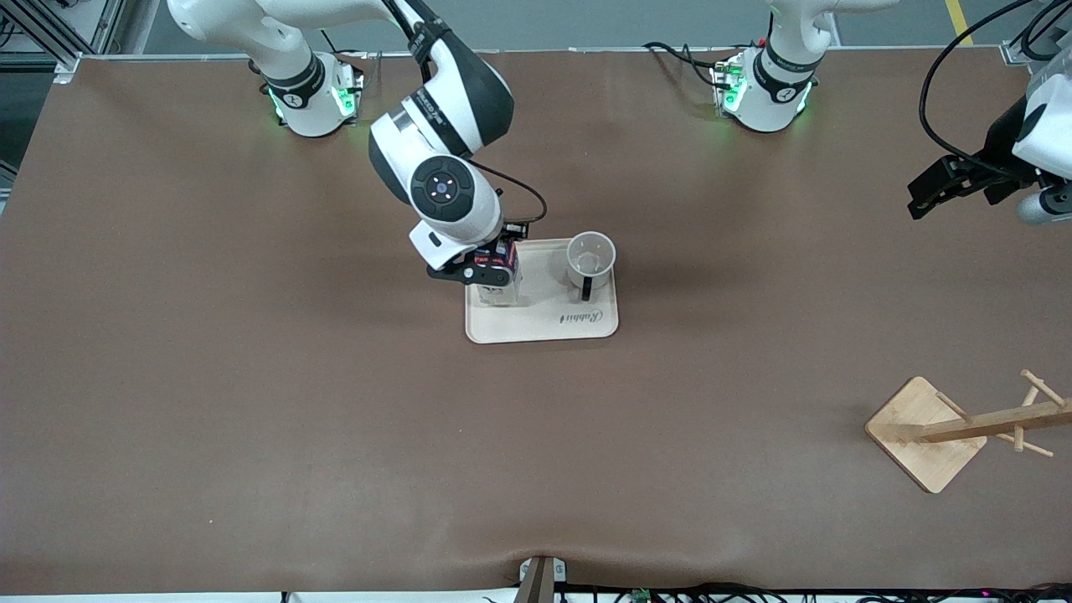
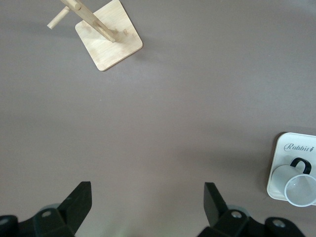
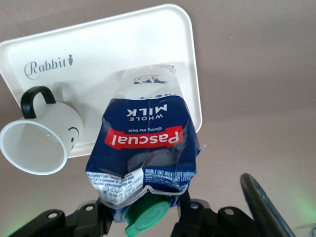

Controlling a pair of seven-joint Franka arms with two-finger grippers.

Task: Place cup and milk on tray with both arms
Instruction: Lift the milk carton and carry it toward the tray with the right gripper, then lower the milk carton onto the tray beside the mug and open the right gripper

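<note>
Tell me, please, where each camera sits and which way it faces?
Front view: high across the table, facing both arms; right gripper holds the milk over the tray.
Left wrist view: looks down past the open left gripper at table, wooden stand.
Right wrist view: down the milk onto the tray.
All show the cup.

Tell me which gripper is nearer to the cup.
Right. The right gripper holds the milk over the tray, beside the cup; the left gripper waits open near the left arm's table end.
</note>
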